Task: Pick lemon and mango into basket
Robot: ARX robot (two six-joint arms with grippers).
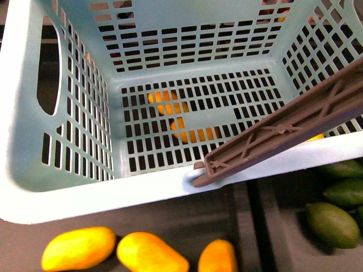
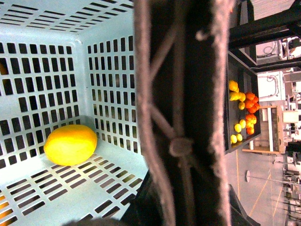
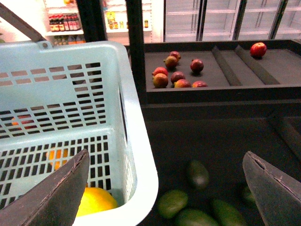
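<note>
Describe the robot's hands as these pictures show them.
The right hand has two flat, dark grey fingers, wedge-shaped and tapering to a point, with lighter edges. No cables or markings show. A brown ribbed handle blocks the left wrist view, so the left hand cannot be described. The front view shows no arm.

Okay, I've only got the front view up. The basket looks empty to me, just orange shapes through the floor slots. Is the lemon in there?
Observer: Yes. The left wrist view shows the lemon lying on the basket floor near a corner.
Operator: And the right gripper? No arm shows here.
Observer: The right gripper is open and holds nothing.
Operator: What's past the basket?
Observer: The right wrist view shows a dark tray holding reddish round fruits.
</note>
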